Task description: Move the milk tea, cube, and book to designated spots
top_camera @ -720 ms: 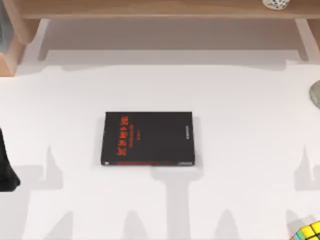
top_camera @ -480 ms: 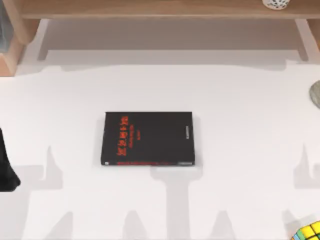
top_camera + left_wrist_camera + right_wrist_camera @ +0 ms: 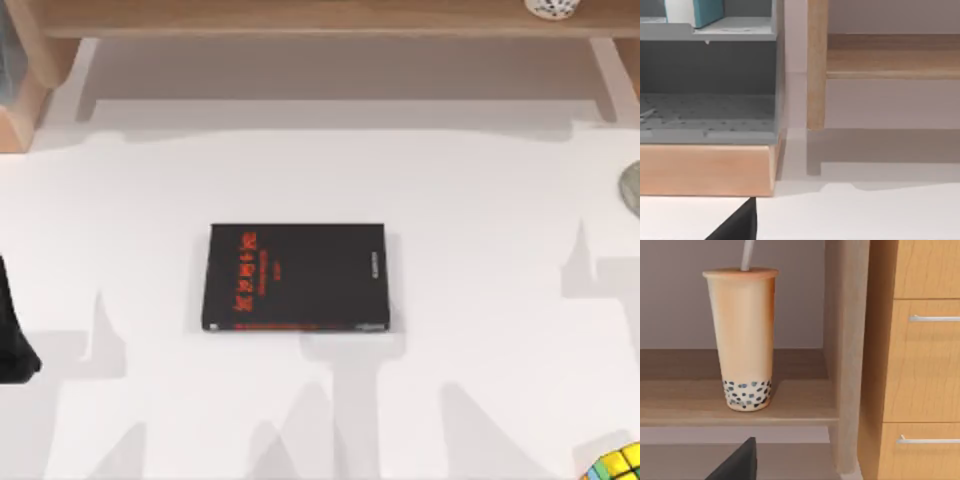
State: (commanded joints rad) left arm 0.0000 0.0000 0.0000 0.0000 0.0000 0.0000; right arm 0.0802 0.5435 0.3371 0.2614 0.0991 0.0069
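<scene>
Facing the milk tea standing upright on the wooden shelf, I am not seeing enough to tell my right gripper's opening.

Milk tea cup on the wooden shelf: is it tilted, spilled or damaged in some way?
Nothing stands out. The tall beige milk tea cup with dark pearls stands upright on the light wooden shelf, its lid on and its straw in place. No liquid shows on the board around it.
</scene>
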